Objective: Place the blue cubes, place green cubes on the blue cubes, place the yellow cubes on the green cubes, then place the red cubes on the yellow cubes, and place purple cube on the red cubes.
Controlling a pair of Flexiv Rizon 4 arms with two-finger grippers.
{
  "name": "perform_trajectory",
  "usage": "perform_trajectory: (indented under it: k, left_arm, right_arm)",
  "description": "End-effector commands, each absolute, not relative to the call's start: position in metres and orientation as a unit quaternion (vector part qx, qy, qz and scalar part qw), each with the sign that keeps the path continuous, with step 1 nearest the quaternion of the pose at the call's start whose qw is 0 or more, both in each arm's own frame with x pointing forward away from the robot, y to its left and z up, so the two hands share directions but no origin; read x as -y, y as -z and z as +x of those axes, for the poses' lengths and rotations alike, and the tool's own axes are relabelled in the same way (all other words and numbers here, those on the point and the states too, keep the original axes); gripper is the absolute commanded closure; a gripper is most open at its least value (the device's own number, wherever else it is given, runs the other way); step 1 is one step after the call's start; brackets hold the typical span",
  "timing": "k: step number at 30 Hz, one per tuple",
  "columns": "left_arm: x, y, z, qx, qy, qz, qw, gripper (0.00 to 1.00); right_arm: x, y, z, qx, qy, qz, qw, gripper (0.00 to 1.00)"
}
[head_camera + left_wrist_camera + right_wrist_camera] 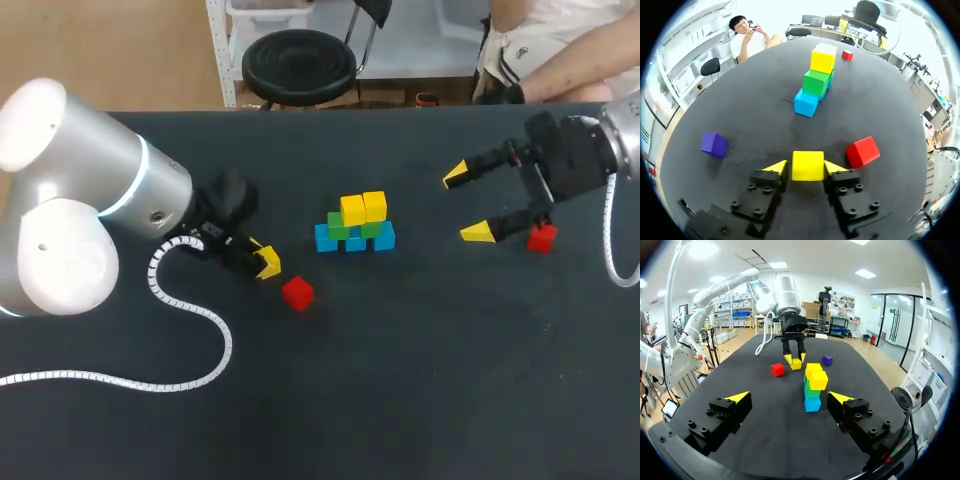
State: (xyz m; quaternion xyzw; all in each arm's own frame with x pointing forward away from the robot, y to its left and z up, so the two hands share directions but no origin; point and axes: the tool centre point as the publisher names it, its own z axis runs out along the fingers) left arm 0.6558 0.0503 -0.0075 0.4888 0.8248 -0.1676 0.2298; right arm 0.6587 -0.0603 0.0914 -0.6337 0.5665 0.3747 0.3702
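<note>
Dark table (400,380), cube stack (355,225), left hand (806,168) closing on yellow cube (807,163), right hand (467,204) spread

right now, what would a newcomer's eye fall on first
The bright stack of blue, green and yellow cubes mid-table. Next, the left gripper closing on a yellow cube, a red cube beside it; the right gripper hangs open at the stack's other side.

Bare table (420,380) between cube stack (355,228) and right end effector (466,205)
</note>
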Motion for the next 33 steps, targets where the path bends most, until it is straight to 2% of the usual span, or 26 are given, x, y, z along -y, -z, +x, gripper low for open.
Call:
perform_trajectory:
  k: [1, 14, 22, 33]
  left_arm:
    - [-0.051, 0.007, 0.656, -0.824, 0.167, 0.491, 0.231, 1.00]
    - [-0.036, -0.027, 0.656, -0.771, 0.163, 0.556, 0.265, 1.00]
    - [-0.021, -0.046, 0.653, -0.724, 0.165, 0.619, 0.254, 1.00]
    - [-0.016, -0.058, 0.652, -0.719, 0.160, 0.633, 0.240, 1.00]
  right_arm:
    - [0.060, -0.091, 0.659, -0.566, -0.374, -0.634, 0.371, 0.00]
    - [0.060, -0.091, 0.659, -0.566, -0.374, -0.634, 0.371, 0.00]
    - [0.060, -0.091, 0.659, -0.566, -0.374, -0.634, 0.371, 0.00]
    - [0.060, -0.091, 0.659, -0.566, -0.374, -0.634, 0.371, 0.00]
